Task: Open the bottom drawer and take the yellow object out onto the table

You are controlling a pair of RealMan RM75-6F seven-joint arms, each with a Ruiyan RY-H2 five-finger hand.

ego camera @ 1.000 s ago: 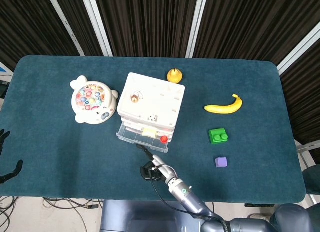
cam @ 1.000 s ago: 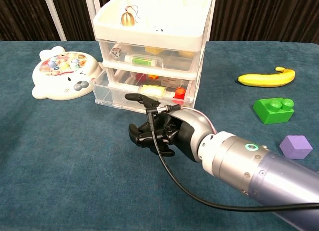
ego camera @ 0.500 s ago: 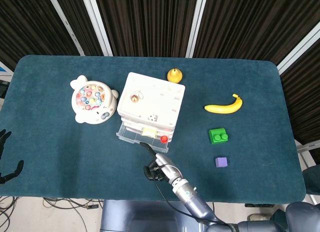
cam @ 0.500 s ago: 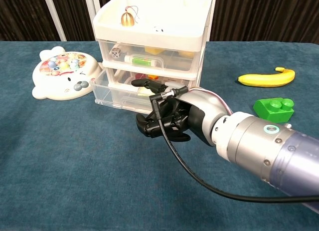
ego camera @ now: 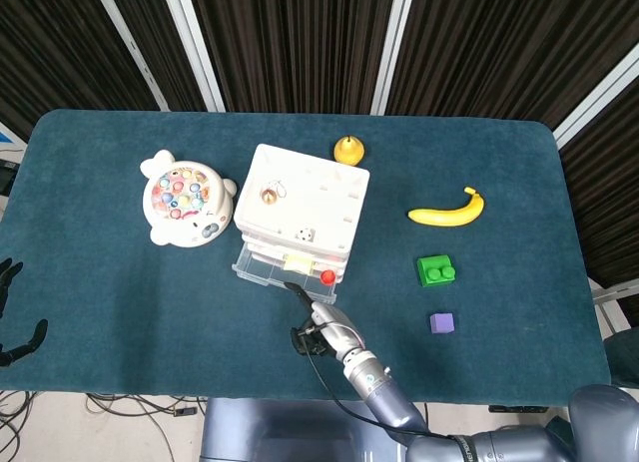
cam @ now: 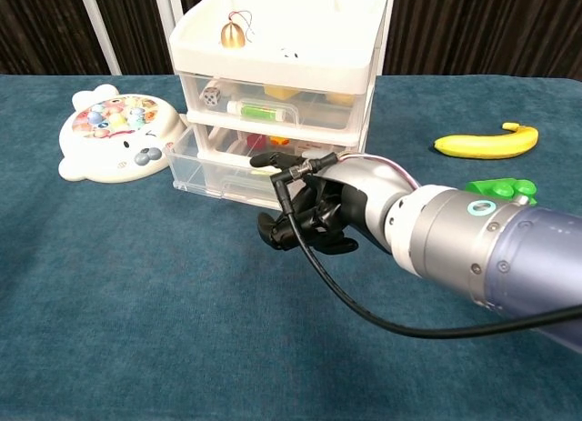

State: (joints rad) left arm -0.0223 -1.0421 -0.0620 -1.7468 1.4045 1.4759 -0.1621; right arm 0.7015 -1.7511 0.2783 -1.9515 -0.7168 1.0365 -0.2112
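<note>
Now the right robot hand (cam: 305, 216), mostly curled with one finger out, is just in front of the open bottom drawer (cam: 214, 171), near the yellow object (ego camera: 297, 263).

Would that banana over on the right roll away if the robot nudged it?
Probably not far. The banana is curved and lies flat on its side, so a nudge would likely make it pivot or slide. The cloth-like table cover probably adds grip. It looks smooth-skinned, so the fingers might slip along it.
</note>
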